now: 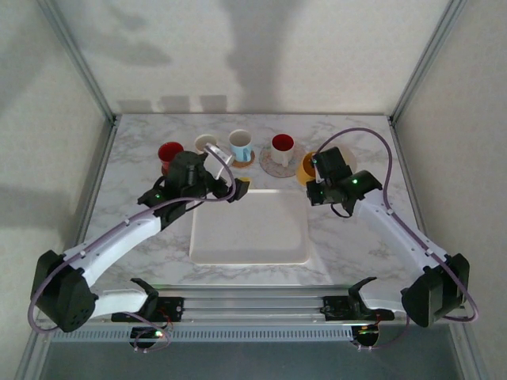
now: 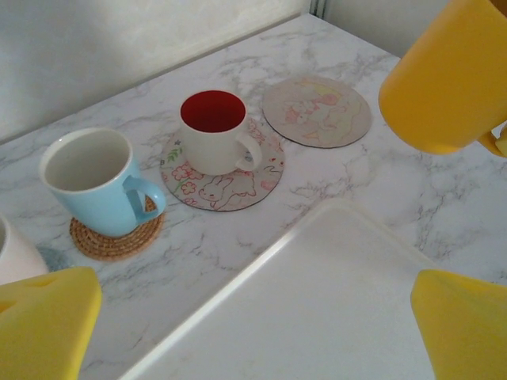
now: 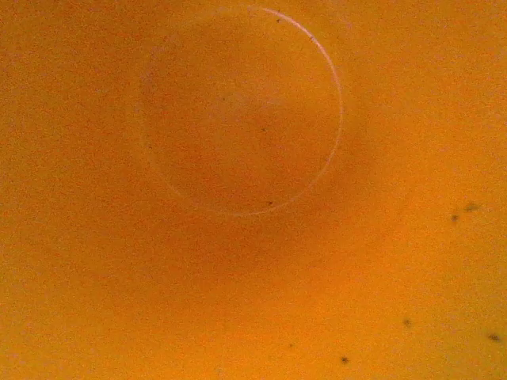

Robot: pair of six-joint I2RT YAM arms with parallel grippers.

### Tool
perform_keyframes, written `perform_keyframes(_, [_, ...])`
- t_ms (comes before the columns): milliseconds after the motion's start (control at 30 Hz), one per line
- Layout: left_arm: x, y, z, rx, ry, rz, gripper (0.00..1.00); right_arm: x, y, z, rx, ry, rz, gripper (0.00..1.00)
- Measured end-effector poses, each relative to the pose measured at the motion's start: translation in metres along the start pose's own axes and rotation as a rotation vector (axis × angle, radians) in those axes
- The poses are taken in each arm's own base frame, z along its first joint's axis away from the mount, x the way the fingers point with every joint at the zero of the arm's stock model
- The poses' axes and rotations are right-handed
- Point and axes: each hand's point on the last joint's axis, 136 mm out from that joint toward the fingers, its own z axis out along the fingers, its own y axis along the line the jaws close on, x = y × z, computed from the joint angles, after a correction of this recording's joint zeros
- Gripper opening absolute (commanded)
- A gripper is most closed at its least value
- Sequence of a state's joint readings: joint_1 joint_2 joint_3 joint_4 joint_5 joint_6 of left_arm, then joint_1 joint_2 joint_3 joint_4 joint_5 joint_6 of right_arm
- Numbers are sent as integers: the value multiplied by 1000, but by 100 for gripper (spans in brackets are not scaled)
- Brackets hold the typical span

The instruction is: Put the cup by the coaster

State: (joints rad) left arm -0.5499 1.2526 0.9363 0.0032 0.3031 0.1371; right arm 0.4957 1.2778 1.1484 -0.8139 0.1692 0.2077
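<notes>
Left side first. The left hand [image 1: 230, 188] hovers over the far left corner of the white tray [image 1: 249, 229]. It is spread as wide as it goes, its yellow fingertips [image 2: 43, 324] far apart at the bottom corners of its wrist view, with nothing held between them. Ahead of that hand and off to its left, a red cup [image 1: 169, 154] and a plain white cup [image 1: 206, 145] stand on the marble tabletop [image 1: 333, 245].

Straight ahead of the hand, the light blue cup [image 2: 99, 182] sits on a woven coaster [image 2: 115, 239], handle turned to the right. Just to its right, the white cup with the red inside [image 2: 214, 134] stands on a floral coaster [image 2: 230, 186]. Further right lies a bare printed coaster [image 2: 317, 111], flat on the marble.

Now the right hand [image 1: 321, 180]: it's closed down narrow and gripping the yellow cup [image 2: 447, 75]. From the left wrist camera the cup looks tilted and lifted off the tabletop, just right of the bare printed coaster. The right wrist camera stares straight into the cup, its round bottom dead ahead of the hand. From above, the cup sits at the front of the right hand, just beyond the tray's far right corner.
</notes>
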Motion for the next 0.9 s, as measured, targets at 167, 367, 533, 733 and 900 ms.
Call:
perform_keyframes(167, [6, -2, 21, 19, 29, -1, 100, 4, -19, 19, 44, 64, 32, 0])
perform_keyframes(367, [14, -6, 44, 42, 64, 13, 100, 0, -39, 34, 85, 104, 84, 0])
perform_keyframes(533, [15, -9, 62, 62, 81, 32, 100, -6, -56, 46, 111, 110, 131, 0])
perform_keyframes(733, [17, -15, 84, 91, 95, 59, 100, -9, -84, 68, 146, 135, 204, 0])
perform_keyframes(900, [25, -18, 103, 110, 117, 75, 100, -16, -105, 87, 169, 150, 257, 0])
